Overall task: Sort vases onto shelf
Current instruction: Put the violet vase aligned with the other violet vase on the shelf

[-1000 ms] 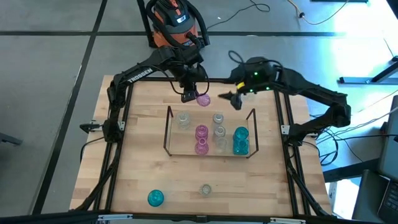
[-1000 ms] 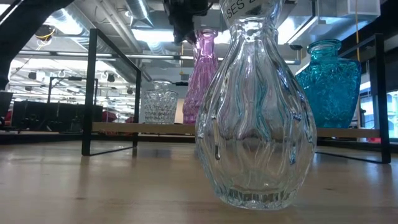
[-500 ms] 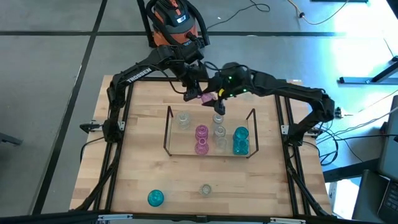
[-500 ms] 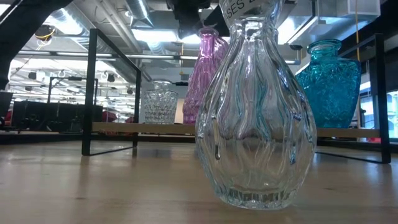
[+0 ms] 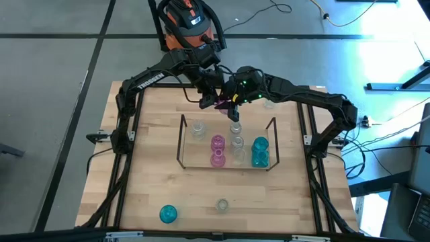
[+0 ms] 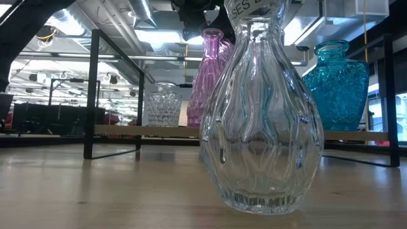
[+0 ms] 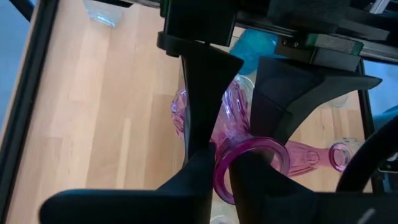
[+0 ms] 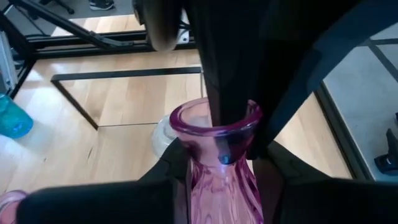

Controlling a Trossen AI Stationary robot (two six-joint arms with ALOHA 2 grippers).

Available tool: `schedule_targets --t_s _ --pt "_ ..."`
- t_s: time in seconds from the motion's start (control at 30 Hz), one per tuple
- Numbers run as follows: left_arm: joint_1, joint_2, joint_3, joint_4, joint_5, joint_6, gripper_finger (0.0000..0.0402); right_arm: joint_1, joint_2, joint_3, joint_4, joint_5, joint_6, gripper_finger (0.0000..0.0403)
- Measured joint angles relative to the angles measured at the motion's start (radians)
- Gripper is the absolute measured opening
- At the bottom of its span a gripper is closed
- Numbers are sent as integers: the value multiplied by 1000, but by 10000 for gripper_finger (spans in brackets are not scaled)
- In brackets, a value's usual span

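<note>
A pink vase (image 5: 220, 103) hangs in the air just beyond the far side of the shelf (image 5: 181, 144), clear of the table. My left gripper (image 7: 222, 180) is shut on its rim and my right gripper (image 8: 222, 155) is closing on its neck. Both meet over the table's far middle. The shelf, a dark wire frame, carries clear, pink and teal vases standing on their bases. A teal vase (image 5: 168, 214) and a clear vase (image 5: 222, 204) stand near the table's near edge. My left gripper pinches the wall of the pink vase's rim (image 7: 219, 163), with one finger (image 8: 225, 93) inside the mouth and the other outside. The fingers come from above, pointing down along the vase. The vase hangs below them, about upright. My right gripper has the vase's neck (image 8: 219, 177) just under the rim, between its two fingers (image 7: 196, 93), one on each side. The fingers reach in from the table's right side and lie across the neck. The vase stays clear of the table and the shelf.
The low view is filled by the clear vase (image 6: 261, 114) near the front edge. Behind it on the shelf stand a pink vase (image 6: 206, 83), a teal vase (image 6: 337, 86) and a cut-glass one (image 6: 164, 105). A black frame (image 5: 124, 134) edges the table.
My right gripper has swung from the table's far right toward the left, reached the pink vase in my left gripper and begun closing on its neck. My left gripper keeps the vase at the same spot beyond the shelf.
</note>
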Motion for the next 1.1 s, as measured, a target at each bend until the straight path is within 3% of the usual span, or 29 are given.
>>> schedule_targets --t_s 0.43,0.67,0.8,1.1 --pt "62 -71 28 14 -11 -9 59 -14 0 3 118 -34 113 85" --pt "115 -184 42 185 -138 -31 60 -6 4 -37 126 -114 169 69" --pt "132 -234 40 278 -131 -81 61 -11 5 -58 160 -78 195 69" --pt "121 -273 38 196 -61 -87 56 -47 -46 -136 486 13 325 69"
